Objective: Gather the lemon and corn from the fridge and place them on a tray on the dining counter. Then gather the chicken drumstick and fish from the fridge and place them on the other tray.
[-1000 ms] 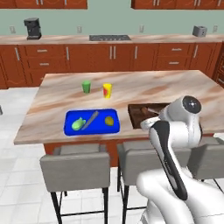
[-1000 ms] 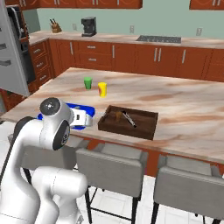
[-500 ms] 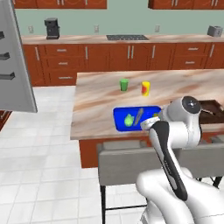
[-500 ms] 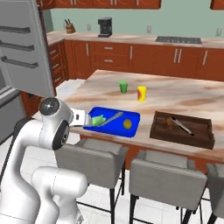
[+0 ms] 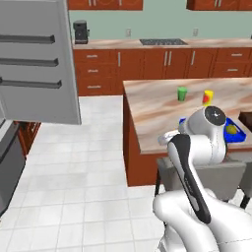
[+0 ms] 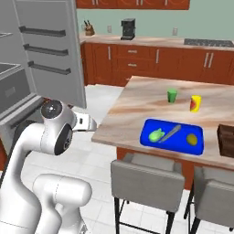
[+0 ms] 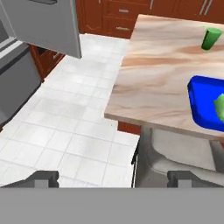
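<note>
We saw the gripper (image 7: 113,178) empty with fingers wide apart, the blue tray (image 6: 172,136) holding corn (image 6: 156,135) and lemon (image 6: 193,138), its right end cut off in the hand view.

Blue tray (image 7: 204,110), ahead-right of gripper (image 7: 113,178): right part cut by hand-view edge; in left base view mostly hidden behind the arm. Dark tray (image 6: 226,140), far right of gripper: cut by right base view edge, contents not visible. Fridge interior partly visible beside open door (image 5: 42,64).
</note>
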{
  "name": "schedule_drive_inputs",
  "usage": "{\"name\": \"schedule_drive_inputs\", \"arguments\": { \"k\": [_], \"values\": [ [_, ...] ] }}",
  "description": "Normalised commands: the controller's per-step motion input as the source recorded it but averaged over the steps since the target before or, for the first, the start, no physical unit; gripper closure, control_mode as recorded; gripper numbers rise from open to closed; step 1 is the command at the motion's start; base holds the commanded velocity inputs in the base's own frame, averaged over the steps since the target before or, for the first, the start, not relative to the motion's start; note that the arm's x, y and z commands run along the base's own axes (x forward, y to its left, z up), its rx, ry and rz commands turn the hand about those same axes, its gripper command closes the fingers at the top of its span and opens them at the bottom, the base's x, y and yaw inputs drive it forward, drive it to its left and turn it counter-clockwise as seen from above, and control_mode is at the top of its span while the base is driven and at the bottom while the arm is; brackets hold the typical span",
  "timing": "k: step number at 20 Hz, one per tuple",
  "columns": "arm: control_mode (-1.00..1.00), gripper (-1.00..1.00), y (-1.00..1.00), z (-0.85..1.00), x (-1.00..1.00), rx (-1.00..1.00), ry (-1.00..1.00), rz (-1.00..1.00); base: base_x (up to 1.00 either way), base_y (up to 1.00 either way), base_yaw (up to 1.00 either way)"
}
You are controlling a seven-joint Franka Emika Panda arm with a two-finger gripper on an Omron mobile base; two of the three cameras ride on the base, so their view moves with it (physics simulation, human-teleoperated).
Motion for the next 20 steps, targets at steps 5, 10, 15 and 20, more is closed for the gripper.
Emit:
{"name": "schedule_drive_inputs", "arguments": {
  "k": [5, 10, 15, 20],
  "values": [
    [1.00, -1.00, 0.00, 0.00, 0.00, 0.00, 0.00, 0.00, 0.24, 1.00, 0.00],
    [1.00, -1.00, 0.00, 0.00, 0.00, 0.00, 0.00, 0.00, 0.47, 1.00, 0.00],
    [1.00, -1.00, 0.00, 0.00, 0.00, 0.00, 0.00, 0.00, 0.74, 0.83, 0.13],
    [1.00, -1.00, 0.00, 0.00, 0.00, 0.00, 0.00, 0.00, 0.78, 0.55, 0.28]
  ]
}}
